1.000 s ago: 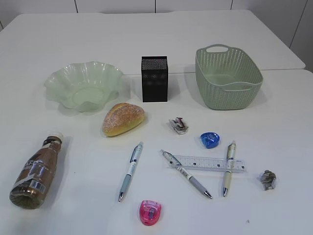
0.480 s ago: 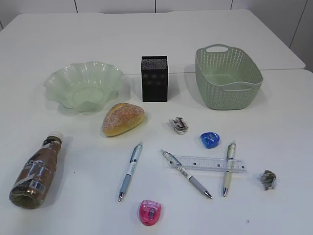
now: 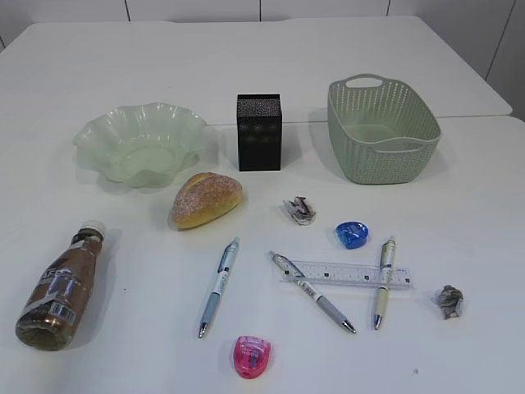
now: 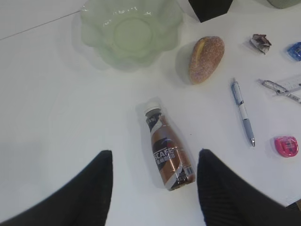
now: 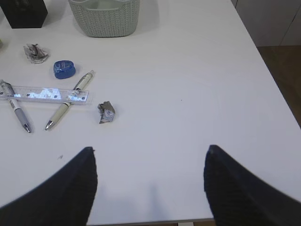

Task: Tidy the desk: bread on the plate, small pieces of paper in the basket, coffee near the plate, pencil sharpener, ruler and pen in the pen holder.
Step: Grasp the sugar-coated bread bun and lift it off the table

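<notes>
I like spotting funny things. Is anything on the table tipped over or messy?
Yes. The coffee bottle lies on its side at the left instead of standing, cap still on, nothing spilled. Two crumpled paper scraps sit loose on the table. The ruler rests across two pens.

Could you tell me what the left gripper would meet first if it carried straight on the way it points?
Probably the coffee bottle, lying on its side between the open left gripper fingers' line; depth is uncertain.
</notes>
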Tool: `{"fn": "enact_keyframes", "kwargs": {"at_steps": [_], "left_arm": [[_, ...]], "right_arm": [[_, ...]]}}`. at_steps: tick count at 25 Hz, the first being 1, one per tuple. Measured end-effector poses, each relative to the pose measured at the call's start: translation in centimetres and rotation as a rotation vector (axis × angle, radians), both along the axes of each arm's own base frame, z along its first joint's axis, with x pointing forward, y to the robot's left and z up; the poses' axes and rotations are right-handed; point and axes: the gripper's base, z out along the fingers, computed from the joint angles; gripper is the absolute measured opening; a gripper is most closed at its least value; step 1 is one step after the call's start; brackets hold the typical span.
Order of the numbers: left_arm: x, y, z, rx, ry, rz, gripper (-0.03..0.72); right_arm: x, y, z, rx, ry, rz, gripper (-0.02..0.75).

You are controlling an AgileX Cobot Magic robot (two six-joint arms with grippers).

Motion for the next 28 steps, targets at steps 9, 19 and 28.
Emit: {"fn": "enact_keyframes", "kwargs": {"at_steps": [9, 19, 28], "left_arm": [[2.5, -2.0, -1.5, -0.016, 0.07, -0.11, 0.401], [5.2, -6.3, -0.7, -0.006, 0.071, -0.235, 0.456], [8.7, -7.9, -3.5, 0.009, 0.181, -0.209, 0.474]], "right_arm": [[0.0, 0.0, 0.0, -0.001, 0.0, 0.003, 0.551], [-0.2, 0.1, 0.0, 0.02, 0.012, 0.001, 0.551], [2.2, 0.6, 4.8, 0.133, 0.187, 0.006, 0.551]]}}
